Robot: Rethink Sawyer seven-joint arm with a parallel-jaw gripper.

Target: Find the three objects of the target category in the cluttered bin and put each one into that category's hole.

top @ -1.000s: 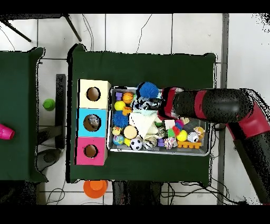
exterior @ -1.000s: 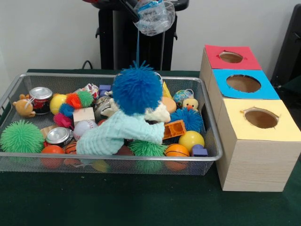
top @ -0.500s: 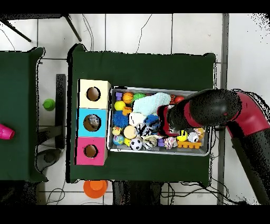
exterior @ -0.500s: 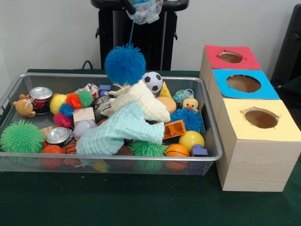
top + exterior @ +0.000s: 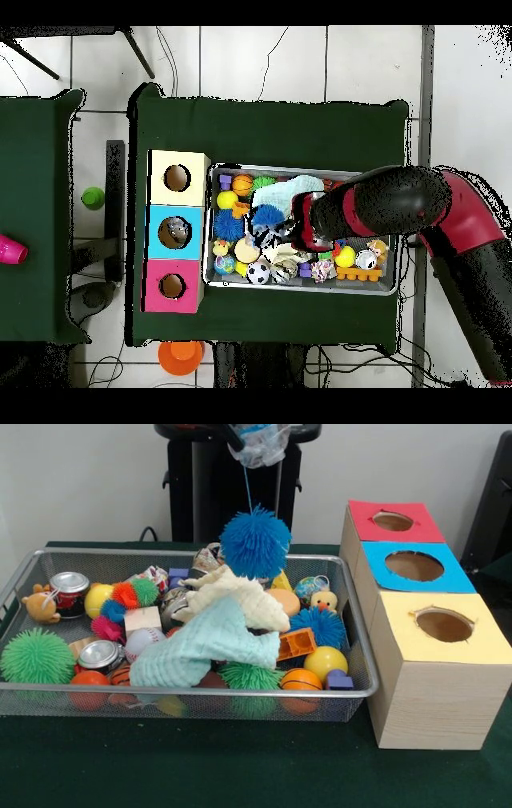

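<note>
Red and black arm stretched sideways, tool raised high, plastic-wrapped

The bin was silver wire mesh with a smooth metal rim. The blue spiky ball looked like soft rubber, bristling with fine strands, as did the green spiky ball. The mint cloth was matt, ribbed fabric; the cream cloth looked fluffier. Two tin cans shone as glossy metal. The yellow ball was smooth, shiny plastic. The boxes showed pale matt wood grain, their tops covered in flat coloured paper or card.
</note>
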